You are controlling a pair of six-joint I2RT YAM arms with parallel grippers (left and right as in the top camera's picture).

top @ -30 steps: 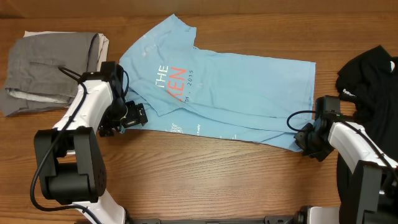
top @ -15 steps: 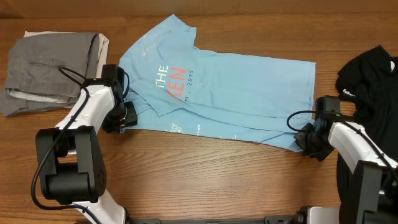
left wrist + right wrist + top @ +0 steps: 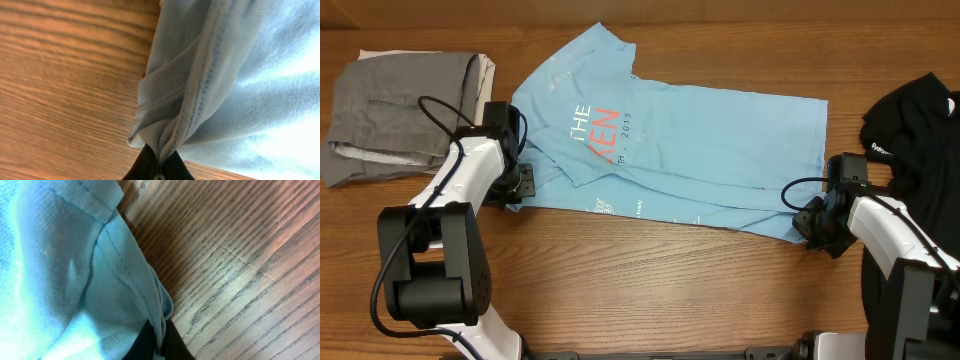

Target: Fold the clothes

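Operator: Clearance at the garment edges?

Technician: The light blue T-shirt (image 3: 690, 140) lies flat on the wooden table (image 3: 650, 290), with its near long edge doubled over. It spans the whole gap between the two grippers. Bare wood runs along the near side of both grippers, between the arm bases. Outboard of the left gripper (image 3: 523, 185), behind its arm, lies a pile of grey trousers (image 3: 400, 110), apart from the shirt. Outboard of the right gripper (image 3: 807, 226), a black garment (image 3: 915, 120) lies near that arm's wrist and clear of the shirt.

Operator: Arm pose?

Technician: Each arm reaches forward from its base with the white link angled inward. Both grippers sit low at table level and point toward the shirt.

Operator: Gripper state?

Technician: The left gripper is clamped on the shirt's end nearest it. The left wrist view shows a ribbed band and a stitched seam bunched between the black fingertips. The right gripper is clamped on the shirt's near corner, with the stitched hem pinched between its fingertips. The white and orange-red lettering lies just beyond the left gripper, toward the shirt's middle.
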